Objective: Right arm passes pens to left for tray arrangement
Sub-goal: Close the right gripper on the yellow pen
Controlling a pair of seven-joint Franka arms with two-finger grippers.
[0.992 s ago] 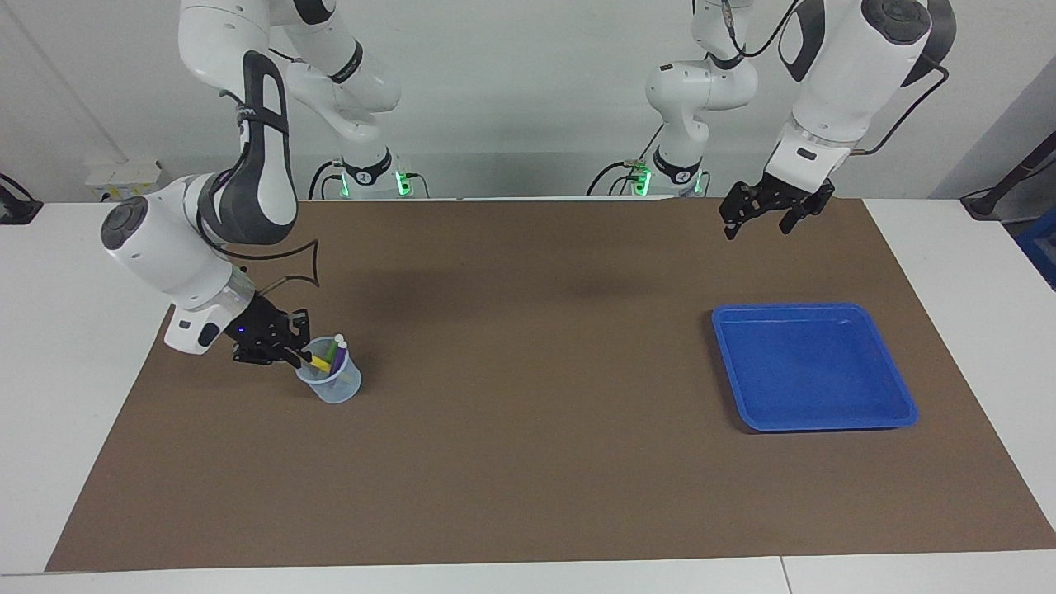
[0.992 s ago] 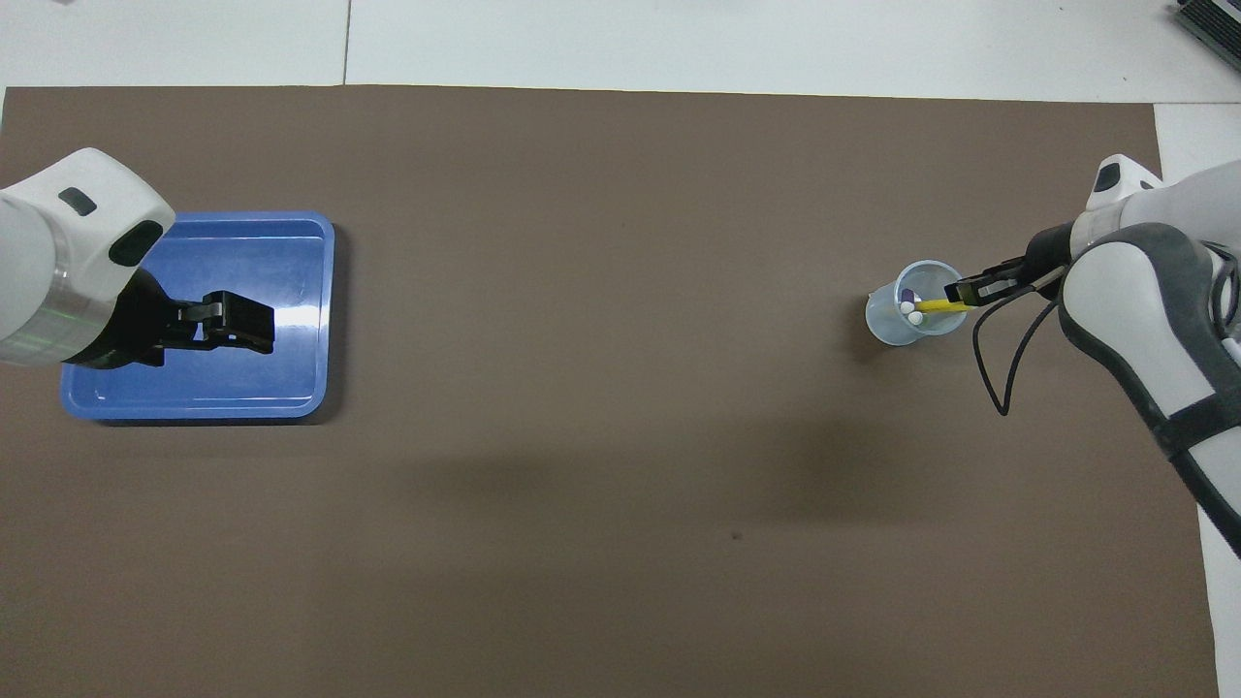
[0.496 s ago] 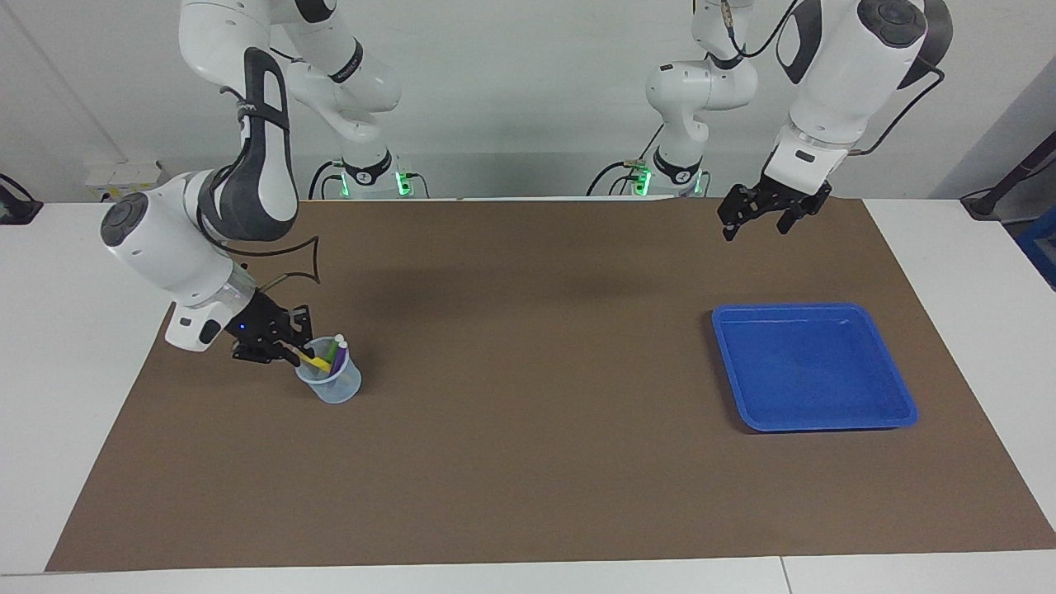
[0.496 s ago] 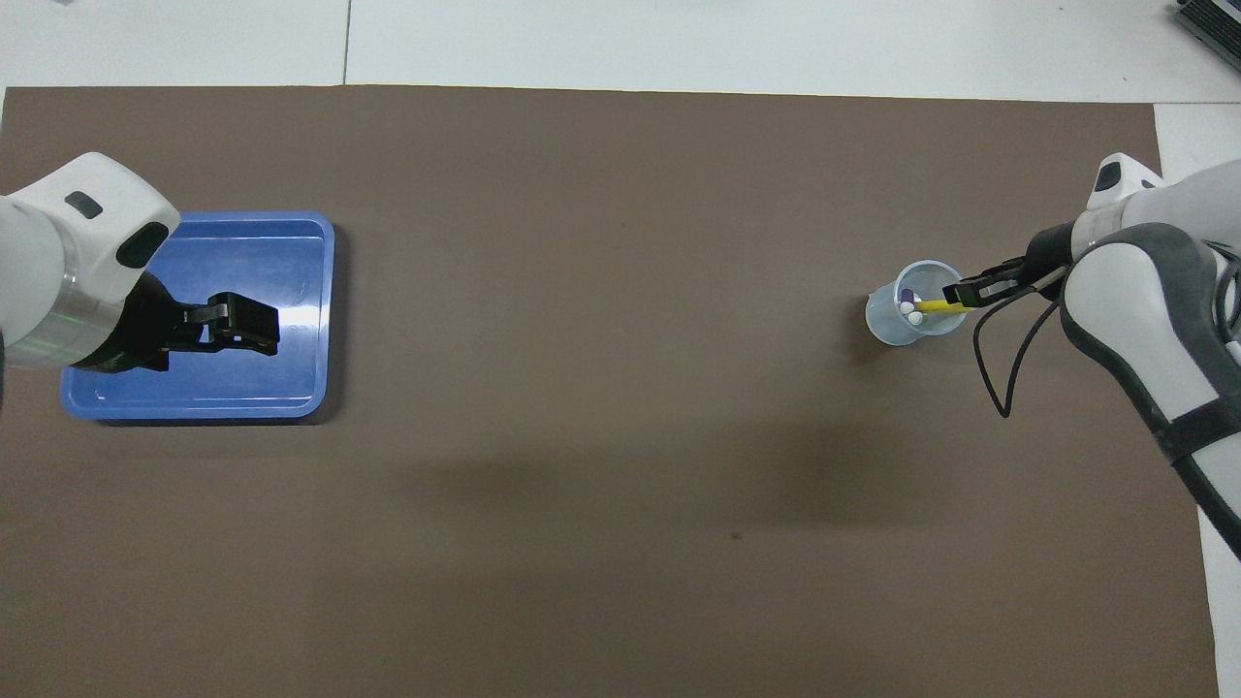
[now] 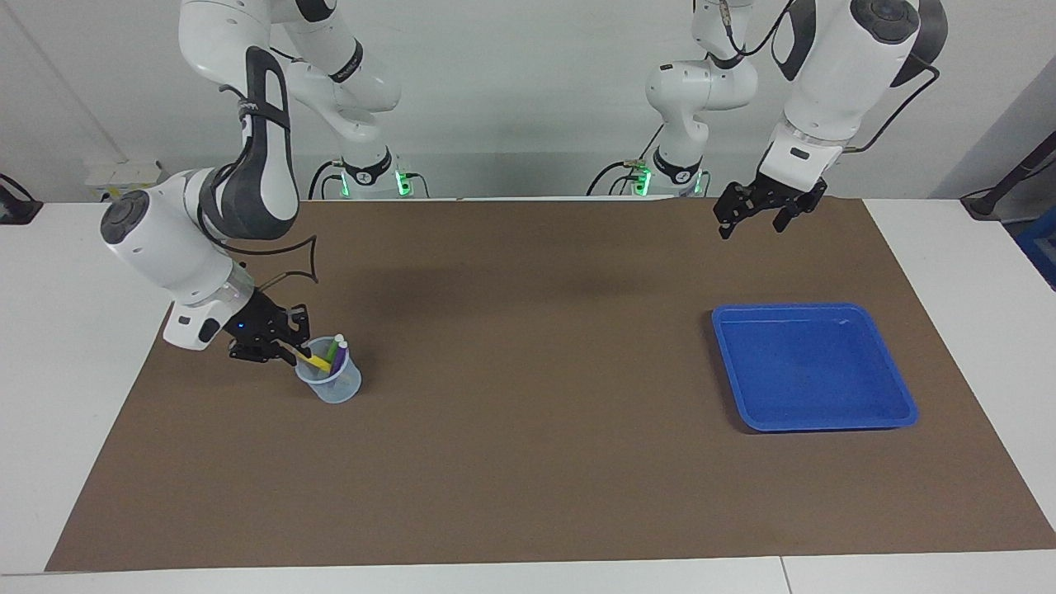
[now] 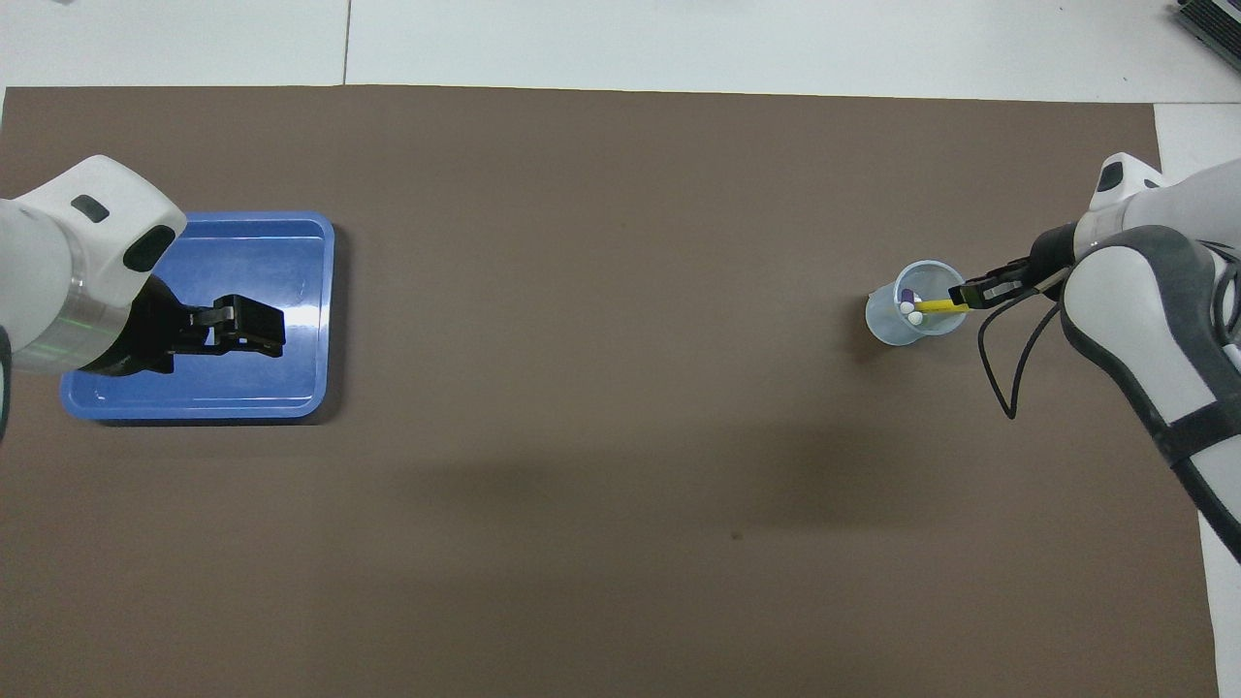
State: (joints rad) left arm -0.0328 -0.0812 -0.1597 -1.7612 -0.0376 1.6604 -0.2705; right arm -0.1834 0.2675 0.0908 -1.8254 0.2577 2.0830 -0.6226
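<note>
Reaching around the yellow pen [image 5: 312, 360] in the cup [image 5: 333, 388], my right gripper [image 5: 285, 351] is nearly closed; my left gripper [image 5: 755, 216] waits open, high above the mat. From overhead, the tray [image 6: 301, 407] lies empty. I should lift straight, sparing the cup.

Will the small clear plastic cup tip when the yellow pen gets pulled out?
Quite possibly. The small clear plastic cup looks thin and light, with nothing holding it down. The right gripper is about to grip the slanted yellow marker pen, so a sideways pull could lever its rim. Smooth plastic may also slide.
</note>
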